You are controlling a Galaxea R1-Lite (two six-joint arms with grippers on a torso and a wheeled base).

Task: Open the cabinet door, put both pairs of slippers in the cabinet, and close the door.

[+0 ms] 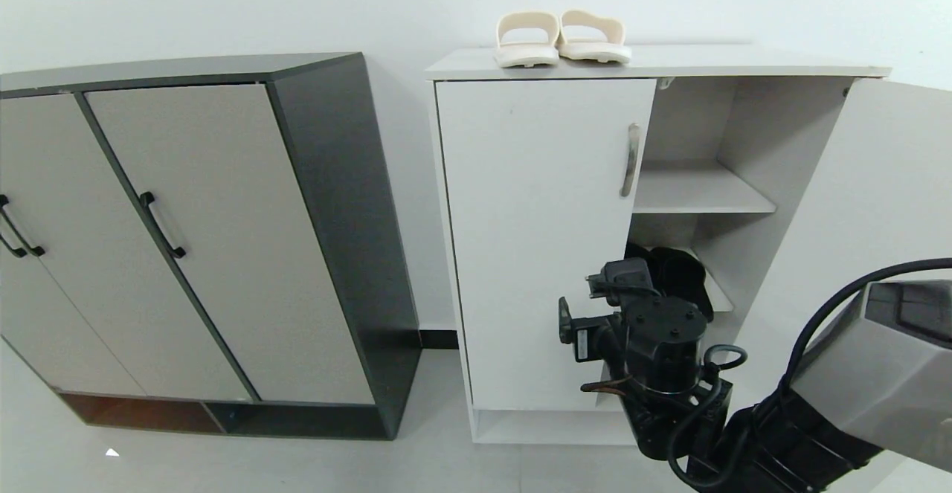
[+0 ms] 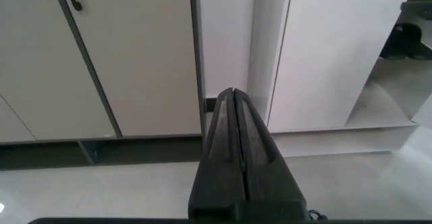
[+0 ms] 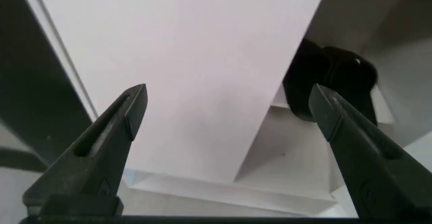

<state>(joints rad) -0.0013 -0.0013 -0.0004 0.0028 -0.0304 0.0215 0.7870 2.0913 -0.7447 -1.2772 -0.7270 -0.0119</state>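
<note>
White cabinet (image 1: pixel 535 255) with right door (image 1: pixel 855 218) open: black slippers (image 1: pixel 673 274) on the lower shelf, cream slippers (image 1: pixel 561 38) on its top. Right tool (image 3: pixel 228 92) released, near the closed left door; left tool (image 2: pixel 233 96) clenched.

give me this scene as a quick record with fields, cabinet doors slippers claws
white cabinet: right door open, left door shut
black slippers: inside, on the lower shelf
beige slippers: on top of the white cabinet, side by side
right claw: open, empty, low before the white cabinet, facing the left door's edge and the black slippers
left claw: shut, empty, pointing at the gap between the two cabinets
grey cabinet: left of the white one, doors shut
</note>
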